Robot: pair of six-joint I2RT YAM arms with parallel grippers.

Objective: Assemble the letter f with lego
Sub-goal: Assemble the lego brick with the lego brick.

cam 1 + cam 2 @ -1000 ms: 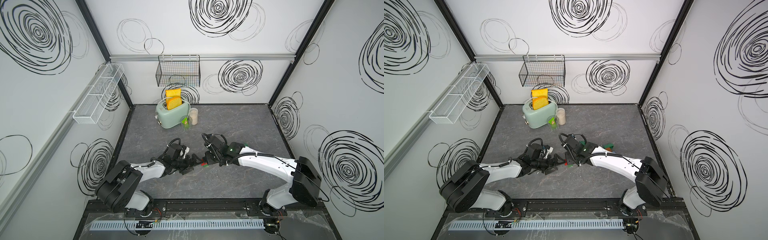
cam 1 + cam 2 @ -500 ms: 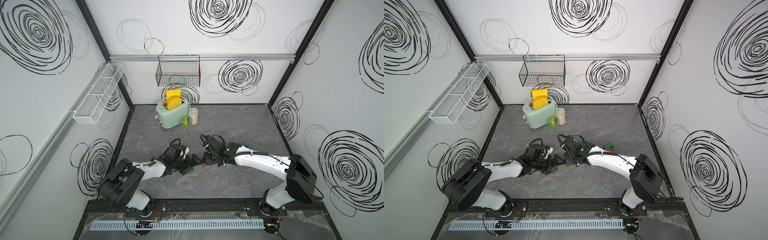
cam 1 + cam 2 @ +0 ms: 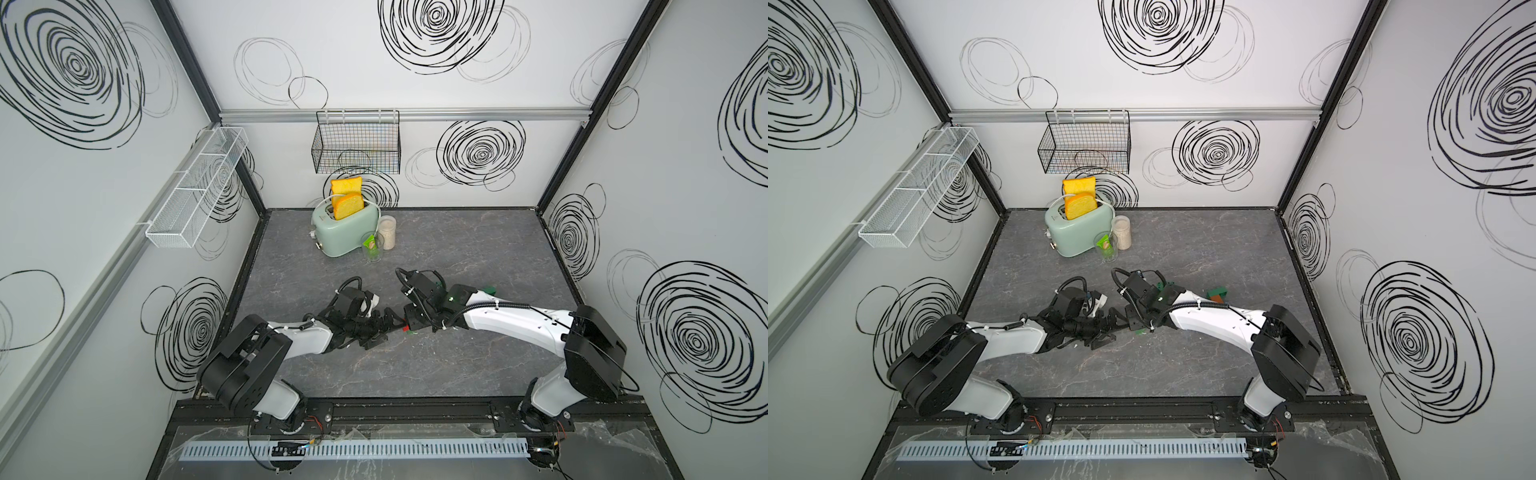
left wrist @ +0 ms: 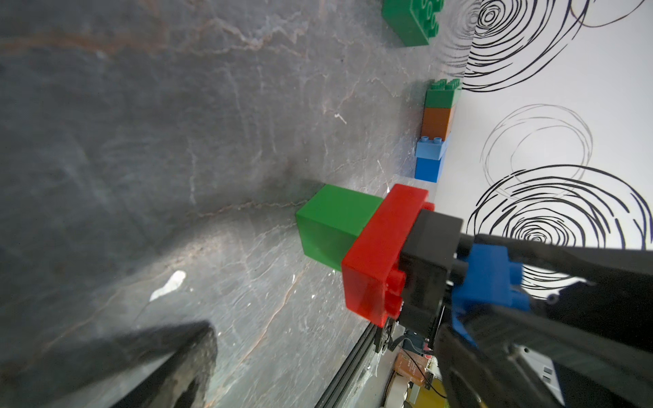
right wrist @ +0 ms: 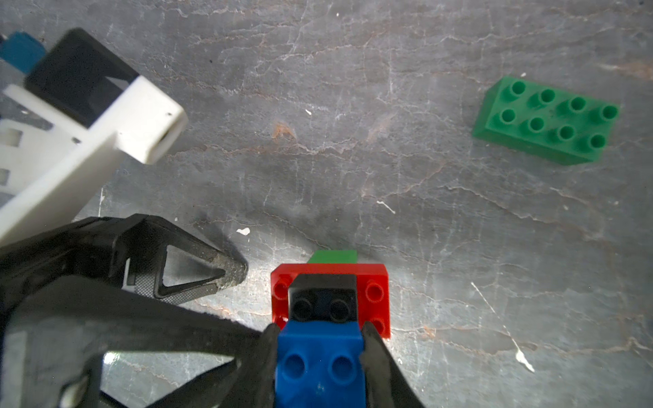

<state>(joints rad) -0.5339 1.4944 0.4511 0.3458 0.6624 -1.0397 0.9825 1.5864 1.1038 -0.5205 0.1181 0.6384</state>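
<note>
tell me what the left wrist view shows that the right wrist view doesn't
Only the left wrist view: a separate stack of green, orange, light blue and blue bricks, farther off toward the wall.

Only the right wrist view: the white housing on the left arm, and all eight studs of the loose green brick, which the left wrist view cuts off at its edge.

Both: the right gripper shut on the blue brick, which tops the black brick, red brick and green base brick.

A mint toaster [image 3: 345, 237] holding toast [image 3: 349, 206] stands beside a jar [image 3: 387, 233] and a glass [image 3: 372, 250].
</note>
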